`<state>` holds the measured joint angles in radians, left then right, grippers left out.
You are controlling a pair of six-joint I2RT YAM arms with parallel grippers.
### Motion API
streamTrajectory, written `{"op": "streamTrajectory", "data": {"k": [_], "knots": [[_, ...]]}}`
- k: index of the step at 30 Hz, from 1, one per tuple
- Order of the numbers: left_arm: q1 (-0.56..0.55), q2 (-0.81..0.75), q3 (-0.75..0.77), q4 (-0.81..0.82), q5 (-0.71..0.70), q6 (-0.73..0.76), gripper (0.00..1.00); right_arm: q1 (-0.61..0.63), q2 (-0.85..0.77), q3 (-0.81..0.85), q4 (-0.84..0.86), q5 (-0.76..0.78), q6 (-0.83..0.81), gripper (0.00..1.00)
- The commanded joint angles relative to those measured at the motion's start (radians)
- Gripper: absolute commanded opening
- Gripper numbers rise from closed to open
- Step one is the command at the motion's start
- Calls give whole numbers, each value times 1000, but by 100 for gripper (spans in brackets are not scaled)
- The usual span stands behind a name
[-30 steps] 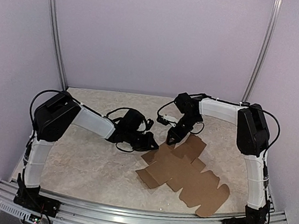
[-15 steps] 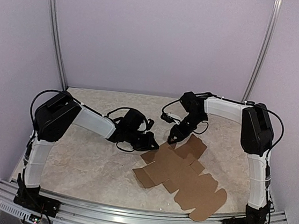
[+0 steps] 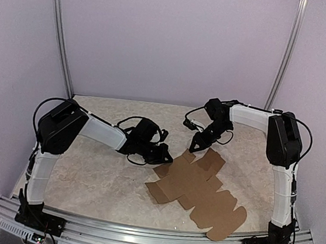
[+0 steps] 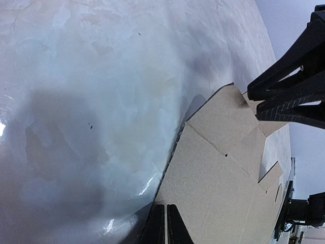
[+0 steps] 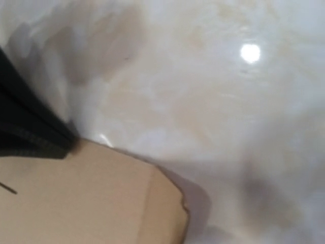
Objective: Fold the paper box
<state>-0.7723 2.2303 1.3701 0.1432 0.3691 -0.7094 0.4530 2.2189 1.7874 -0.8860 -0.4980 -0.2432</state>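
The paper box (image 3: 199, 191) lies as a flat brown die-cut sheet on the marbled table, right of centre. My left gripper (image 3: 169, 157) is low at the sheet's upper left corner. In the left wrist view its fingers (image 4: 166, 226) are shut together, with their tips over the paper box (image 4: 223, 173) edge and nothing visibly between them. My right gripper (image 3: 194, 148) points down at the sheet's far flap. The left wrist view shows the right gripper (image 4: 254, 103) with its jaws nearly together on a flap corner. In the right wrist view, one dark finger (image 5: 30, 127) meets the paper box (image 5: 91, 198).
Grey walls with metal rails (image 3: 58, 30) enclose the table on three sides. An aluminium frame (image 3: 138, 234) runs along the near edge between the arm bases. Bare table (image 3: 97, 179) lies left of the sheet.
My right gripper has moved right and farther back along the far flap. The sheet has shifted slightly, its near right lobe sliding toward the near edge. The left arm has stayed put.
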Motion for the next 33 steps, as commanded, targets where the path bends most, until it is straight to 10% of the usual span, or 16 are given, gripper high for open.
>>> {"op": "streamTrajectory", "data": {"k": [1, 17, 33], "knots": [[-8, 60, 2, -119, -36, 19, 4, -24, -31, 2, 28, 29, 4, 14], [-13, 58, 22, -134, -40, 23, 3, 53, 14, -37, 87, 317, -57, 14], [-15, 46, 9, -130, -34, 17, 3, 95, -66, -95, 32, 30, -22, 11]]}}
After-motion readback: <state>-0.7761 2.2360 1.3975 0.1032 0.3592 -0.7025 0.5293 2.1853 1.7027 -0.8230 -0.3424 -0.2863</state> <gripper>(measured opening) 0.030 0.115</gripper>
